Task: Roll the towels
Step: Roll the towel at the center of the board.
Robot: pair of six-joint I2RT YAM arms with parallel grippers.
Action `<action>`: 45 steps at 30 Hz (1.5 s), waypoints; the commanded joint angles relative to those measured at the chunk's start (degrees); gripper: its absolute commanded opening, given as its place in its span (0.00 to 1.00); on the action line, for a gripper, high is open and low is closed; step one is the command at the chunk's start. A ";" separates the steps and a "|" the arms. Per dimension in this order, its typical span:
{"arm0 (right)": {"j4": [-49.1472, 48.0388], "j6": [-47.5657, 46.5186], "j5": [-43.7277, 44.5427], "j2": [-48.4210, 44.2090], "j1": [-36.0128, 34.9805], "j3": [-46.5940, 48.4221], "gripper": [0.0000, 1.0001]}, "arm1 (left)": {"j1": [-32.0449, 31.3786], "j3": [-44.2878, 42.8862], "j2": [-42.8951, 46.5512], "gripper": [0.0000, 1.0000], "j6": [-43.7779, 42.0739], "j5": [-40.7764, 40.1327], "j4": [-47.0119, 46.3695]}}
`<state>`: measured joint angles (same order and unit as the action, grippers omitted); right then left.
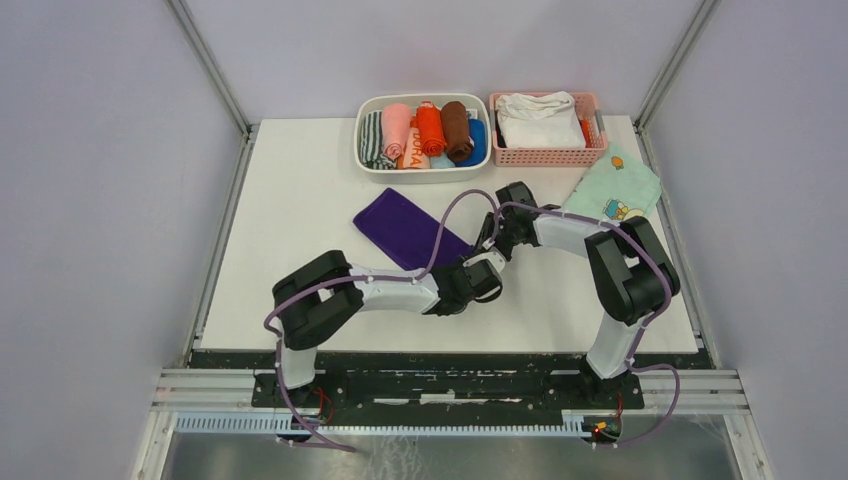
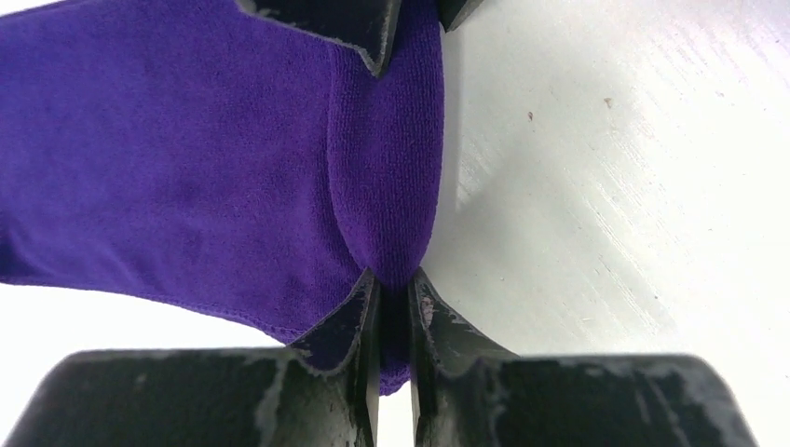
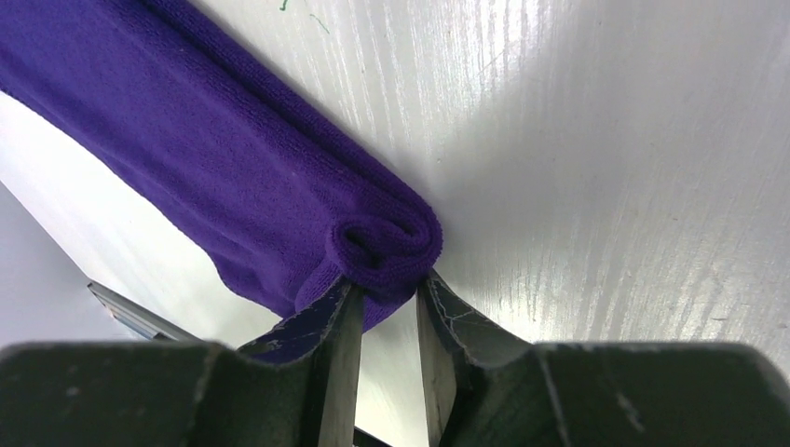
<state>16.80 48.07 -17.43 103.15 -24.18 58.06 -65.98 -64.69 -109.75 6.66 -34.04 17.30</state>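
Observation:
The purple towel (image 1: 400, 225) lies slanted on the white table, flat at its far end and curled into a small roll at its near right end. The roll shows in the left wrist view (image 2: 387, 168) and the right wrist view (image 3: 387, 242). My left gripper (image 1: 482, 270) (image 2: 394, 279) is shut on one end of the roll. My right gripper (image 1: 490, 236) (image 3: 387, 284) is partly open around the opposite end, where the spiral shows. The right gripper's fingers (image 2: 368, 33) show at the top of the left wrist view. A salmon-pink towel (image 1: 397, 128) sits rolled in the white bin.
A white bin (image 1: 362, 150) at the back holds several rolled cloths. A pink basket (image 1: 545, 156) beside it holds a white folded cloth (image 1: 540, 118). A mint-green cartoon-print cloth (image 1: 615, 190) lies at the back right, near the right arm.

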 commanded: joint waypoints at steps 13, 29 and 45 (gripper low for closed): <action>-15.74 -4.03 -8.07 -9.13 3.71 -4.31 0.60 | 21.00 14.14 8.58 0.04 15.71 52.31 -14.06; -27.27 2.28 -10.17 -5.45 3.13 -11.66 0.68 | 35.64 25.18 3.51 0.03 41.97 77.59 -45.17; -11.18 2.50 -0.16 -1.49 0.84 -4.19 0.42 | 36.97 26.19 1.76 0.04 47.90 78.42 -47.93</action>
<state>-1.48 51.79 -22.70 101.34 -22.68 49.34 -29.21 -38.96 -108.42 52.88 43.77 -30.55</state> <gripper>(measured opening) 0.474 0.171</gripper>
